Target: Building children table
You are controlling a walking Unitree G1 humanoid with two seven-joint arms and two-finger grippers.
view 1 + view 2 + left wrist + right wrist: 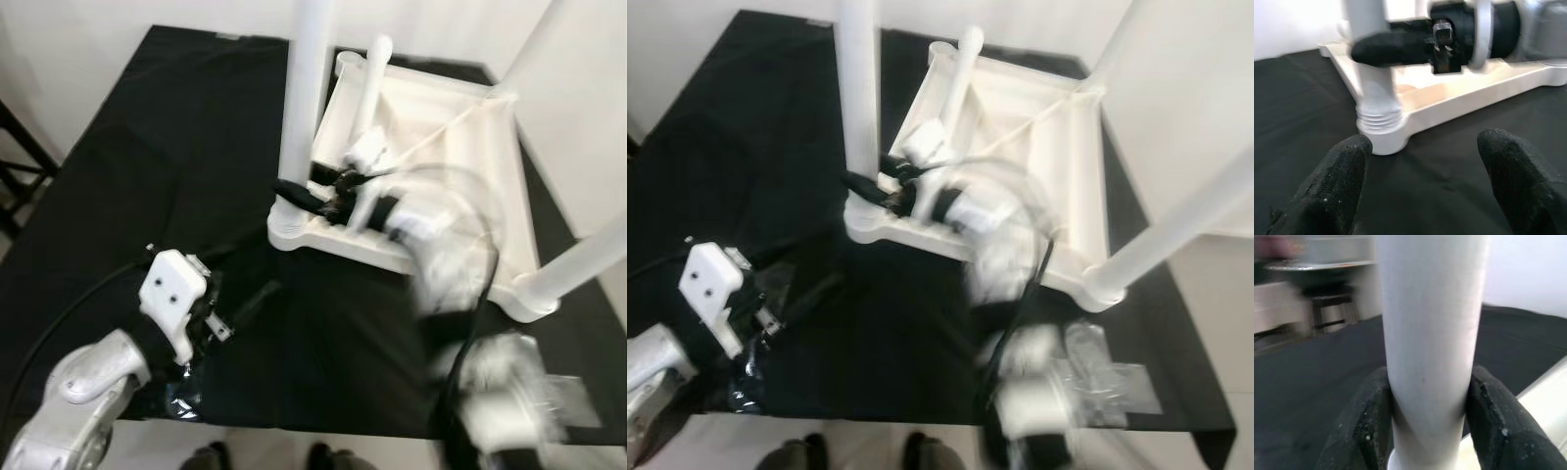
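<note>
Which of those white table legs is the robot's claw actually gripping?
The leg at the tabletop's nearest left corner: the right claw is clamped around it, near its base. Two other legs stand untouched; one lies loose in the upturned tabletop.

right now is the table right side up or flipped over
Flipped over. The white tabletop lies underside up on the black cloth, three legs pointing upward; the right gripper is clamped on the near-corner leg.

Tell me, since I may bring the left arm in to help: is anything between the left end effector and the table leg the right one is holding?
Nothing visible. The left end effector is open over bare black cloth, facing the table leg, which the right end effector grips.
</note>
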